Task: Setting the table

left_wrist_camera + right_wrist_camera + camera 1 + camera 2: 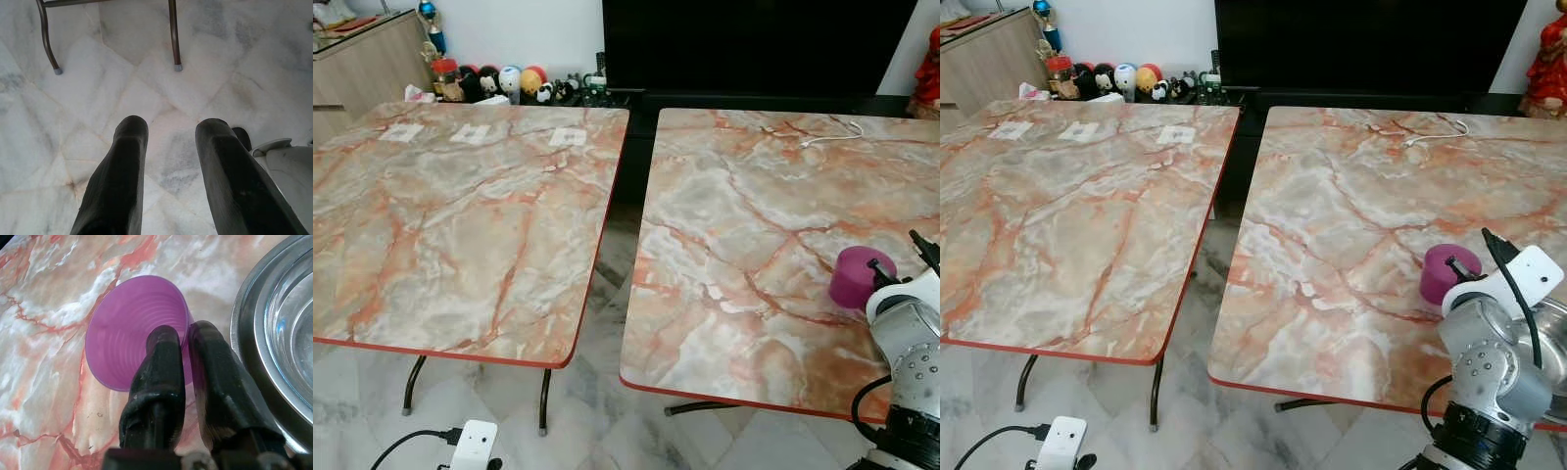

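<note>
The right gripper (182, 340) pinches the rim of a translucent purple ribbed plastic cup (127, 328), one black finger inside the wall and one outside. The round, tapered cup sits on the glossy right-hand table of pink and orange marble pattern (744, 225), close to its near edge. Just beside the gripper, on its other side from the cup, lies a shiny round steel bowl (283, 333). The left gripper (168, 142) hangs with its two textured black fingers spread apart above pale marble floor tiles (122, 88), beyond them the thin curved metal table legs (173, 34).
</note>
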Available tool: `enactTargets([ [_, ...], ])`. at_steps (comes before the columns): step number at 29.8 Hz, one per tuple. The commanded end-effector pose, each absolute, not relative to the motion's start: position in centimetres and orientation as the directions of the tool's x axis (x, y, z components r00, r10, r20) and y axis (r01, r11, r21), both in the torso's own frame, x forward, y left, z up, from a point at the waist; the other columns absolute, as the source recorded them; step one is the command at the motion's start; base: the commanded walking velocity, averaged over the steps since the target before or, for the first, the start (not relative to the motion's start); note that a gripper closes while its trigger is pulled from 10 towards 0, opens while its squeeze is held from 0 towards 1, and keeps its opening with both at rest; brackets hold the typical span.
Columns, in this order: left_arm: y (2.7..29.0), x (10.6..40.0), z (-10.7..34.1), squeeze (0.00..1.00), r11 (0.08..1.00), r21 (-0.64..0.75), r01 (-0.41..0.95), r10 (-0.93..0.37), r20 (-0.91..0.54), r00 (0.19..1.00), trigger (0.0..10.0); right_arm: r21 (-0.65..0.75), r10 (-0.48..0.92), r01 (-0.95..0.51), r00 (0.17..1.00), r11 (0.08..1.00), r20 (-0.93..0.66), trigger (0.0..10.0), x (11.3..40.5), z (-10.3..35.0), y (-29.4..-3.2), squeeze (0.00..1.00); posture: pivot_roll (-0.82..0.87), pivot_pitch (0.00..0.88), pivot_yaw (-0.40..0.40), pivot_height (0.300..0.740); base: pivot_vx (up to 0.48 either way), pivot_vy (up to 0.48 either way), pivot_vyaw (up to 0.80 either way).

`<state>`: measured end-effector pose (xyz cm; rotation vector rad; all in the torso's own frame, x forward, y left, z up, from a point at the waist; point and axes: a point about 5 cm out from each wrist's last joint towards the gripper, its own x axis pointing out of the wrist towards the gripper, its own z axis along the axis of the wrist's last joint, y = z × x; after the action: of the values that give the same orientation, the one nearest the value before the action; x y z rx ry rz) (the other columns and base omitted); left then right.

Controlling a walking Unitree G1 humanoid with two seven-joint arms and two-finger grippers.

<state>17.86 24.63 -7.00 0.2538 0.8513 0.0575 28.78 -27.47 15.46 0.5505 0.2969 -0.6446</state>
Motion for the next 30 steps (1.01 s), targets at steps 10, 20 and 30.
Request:
enactTargets([
  [10,25.2,17.5,-7.0,0.0,0.965,0.256,0.05,0.161,-0.737,0.657,10.0,0.373,-0.523,0.639,0.767,0.673,-0.371,10.0,29.0,16.4,-28.0,0.0,0.07,0.0,-0.017,0.74,0.0,0.0,0.0],
  [20,25.1,17.6,-7.0,0.0,0.966,0.254,0.044,0.164,-0.736,0.657,10.0,0.128,-0.601,0.601,0.798,0.789,-0.046,10.0,28.6,19.0,-28.2,0.0,0.06,0.0,-0.023,0.74,0.0,0.0,0.0],
  [30,25.0,17.7,-6.9,0.0,0.968,0.251,0.031,0.167,-0.726,0.667,10.0,0.075,-0.459,0.453,0.874,0.888,0.157,10.0,26.5,18.2,-25.2,0.0,0.05,0.0,-0.025,0.74,0.0,0.0,0.0],
])
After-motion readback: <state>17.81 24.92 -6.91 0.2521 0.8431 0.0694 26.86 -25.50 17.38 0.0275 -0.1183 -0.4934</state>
